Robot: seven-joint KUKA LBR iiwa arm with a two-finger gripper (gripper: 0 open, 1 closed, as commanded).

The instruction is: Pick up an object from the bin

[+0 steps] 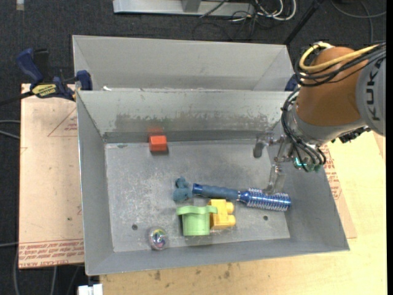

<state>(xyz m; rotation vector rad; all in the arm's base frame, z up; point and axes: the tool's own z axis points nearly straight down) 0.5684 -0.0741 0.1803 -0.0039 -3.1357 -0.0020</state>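
Observation:
My gripper (268, 163) hangs at the right side of the bin, open, with nothing between its fingers. One fingertip (274, 182) reaches down to just above the bristled head of a blue brush (238, 195). The brush lies flat across the bin floor, its handle pointing left. Below the brush handle a green cup-shaped piece (195, 220) rests on its side against a yellow toy block (223, 214).
A small orange-red block (158, 143) sits at the foot of the back wall, left of centre. A small shiny ball (158, 238) lies near the front left corner. The arm's orange cover and cables overhang the right rim.

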